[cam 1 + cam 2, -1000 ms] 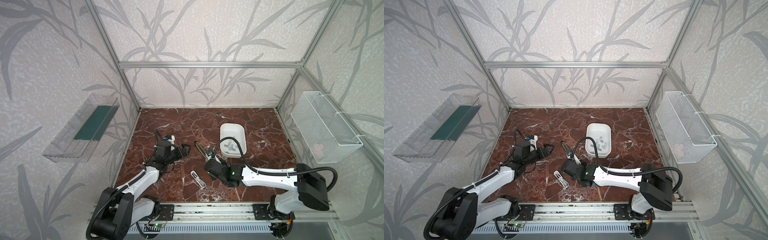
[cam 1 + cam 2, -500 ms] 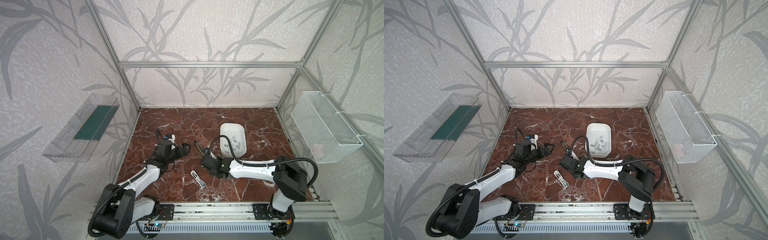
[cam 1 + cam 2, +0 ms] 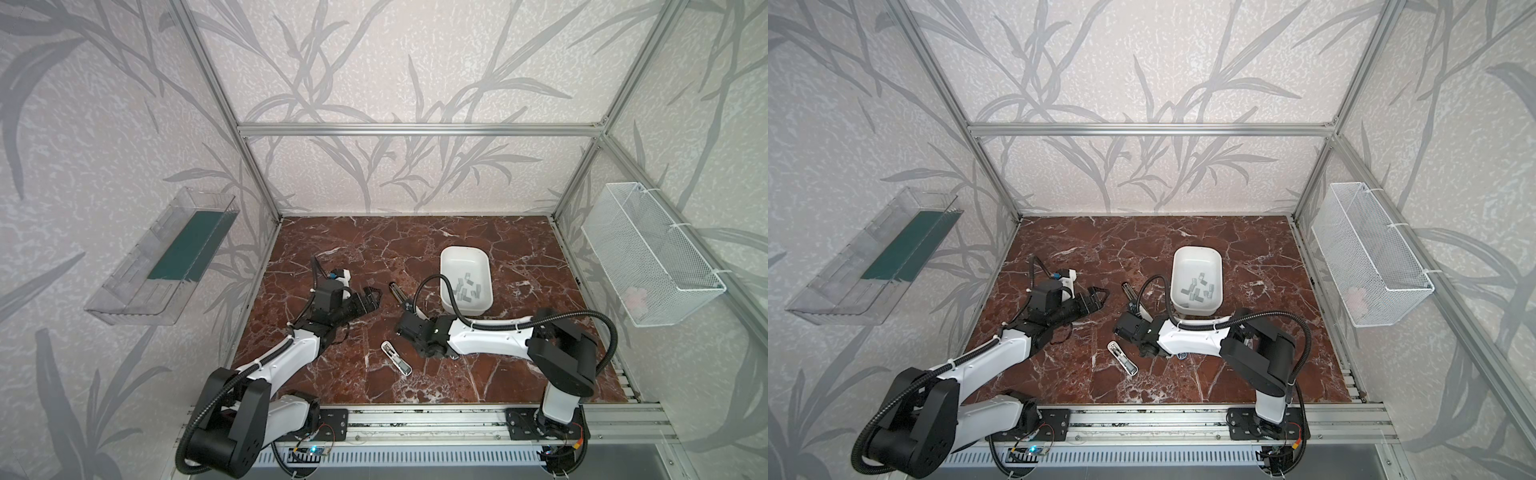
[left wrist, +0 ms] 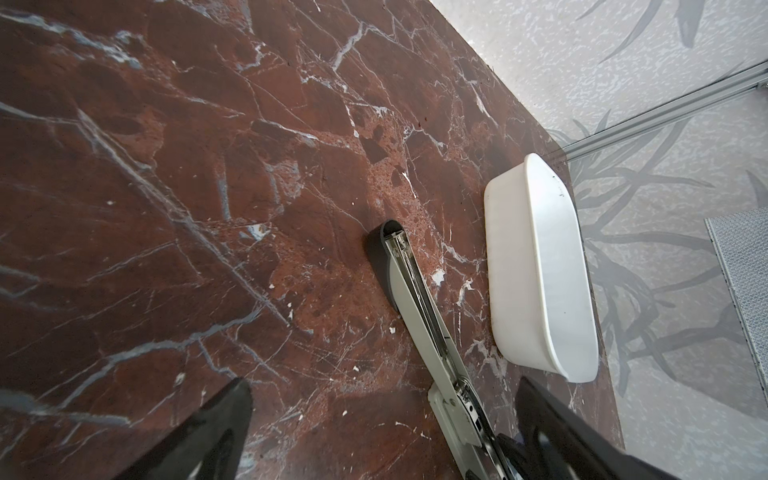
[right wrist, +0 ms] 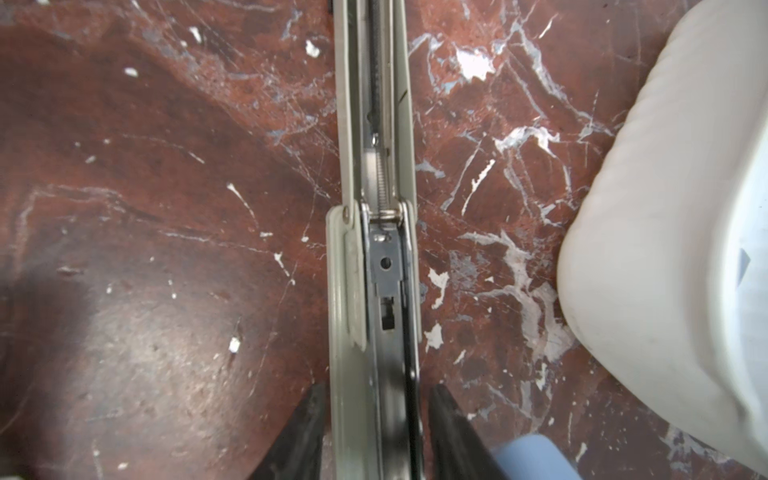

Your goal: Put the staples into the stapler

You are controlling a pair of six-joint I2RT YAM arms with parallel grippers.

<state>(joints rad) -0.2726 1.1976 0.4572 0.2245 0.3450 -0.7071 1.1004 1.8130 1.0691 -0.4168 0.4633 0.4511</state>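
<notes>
Staples loose in white tub, just beside open stapler. Likely light, slick, brittle strips; pinch long sides mid-length. Right pincer straddles stapler, grip unclear. Left pincer wide open, empty.

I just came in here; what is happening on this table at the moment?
The right gripper has its fingers on either side of an opened grey stapler lying flat on the marble table; whether it squeezes it is unclear. The left gripper hovers wide open and empty beside it. The staples lie loose in the white tray, none picked up yet. A second, smaller stapler lies open nearer the front.
</notes>
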